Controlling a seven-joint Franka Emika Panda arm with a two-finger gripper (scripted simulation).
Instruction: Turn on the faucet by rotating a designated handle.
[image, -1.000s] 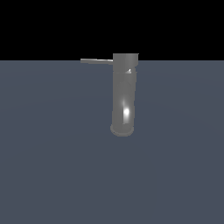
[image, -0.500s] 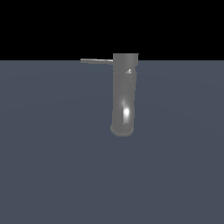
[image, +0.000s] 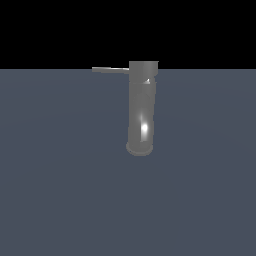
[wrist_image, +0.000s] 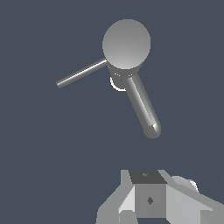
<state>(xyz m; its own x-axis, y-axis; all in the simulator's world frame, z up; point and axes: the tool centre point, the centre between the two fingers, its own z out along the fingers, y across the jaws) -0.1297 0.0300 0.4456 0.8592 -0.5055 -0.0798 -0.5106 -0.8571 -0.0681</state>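
Grey faucet (image: 142, 107) stands mid-floor, handle (image: 111, 70) sticking out toward the exterior view's left. Gripper (wrist_image: 151, 205) apart from both; finger spacing unclear. Risk: it pushes the spout (wrist_image: 142, 105) instead of the thin bar.

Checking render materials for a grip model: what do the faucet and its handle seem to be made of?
The faucet looks like polished grey metal: a bright specular spot glints low on its body, though a simulator's render leaves this open. The handle reads as the same grey metal, duller, with only a faint sheen along its length in the wrist view.
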